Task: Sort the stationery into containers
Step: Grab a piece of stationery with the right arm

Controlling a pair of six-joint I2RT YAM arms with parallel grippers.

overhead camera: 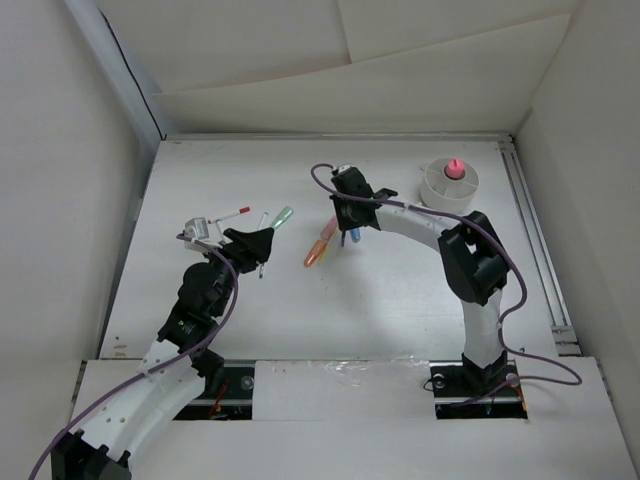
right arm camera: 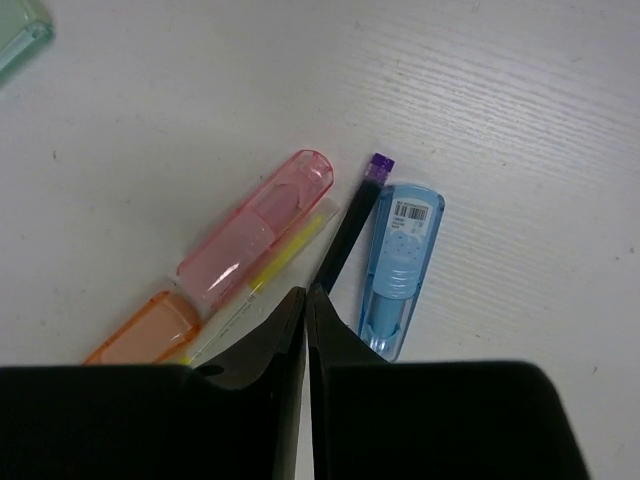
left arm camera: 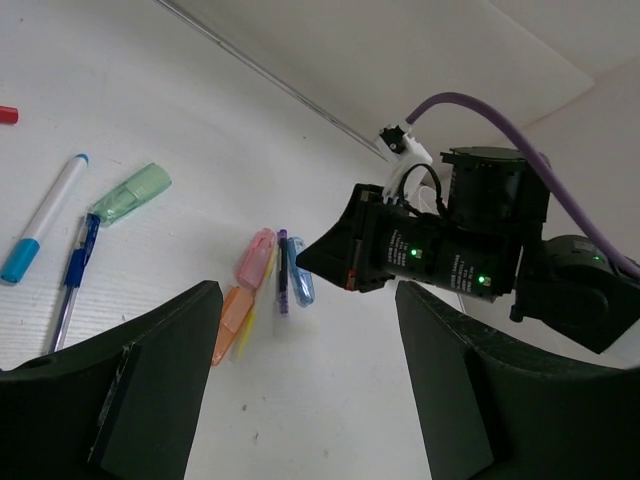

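Observation:
The round white cup [overhead camera: 449, 187] stands at the back right with a pink-capped item [overhead camera: 455, 167] in it. My right gripper [right arm camera: 306, 293] is shut with nothing between its jaws. Its tips sit low over the near end of a thin dark pen [right arm camera: 350, 225] with a purple end. A pink highlighter [right arm camera: 255, 230] and an orange one [right arm camera: 140, 330] lie to the left of it, and a blue marker [right arm camera: 400, 265] to the right. My left gripper [left arm camera: 300, 400] is open and empty, a little short of the same cluster [left arm camera: 255, 258]. The right gripper also shows in the top view [overhead camera: 350, 215].
A green marker [left arm camera: 130, 193], a white pen with a blue tip [left arm camera: 45, 218] and a blue pen [left arm camera: 75, 270] lie left of the cluster. A white pen with a red tip [overhead camera: 232, 213] lies by the left arm. White walls surround the table.

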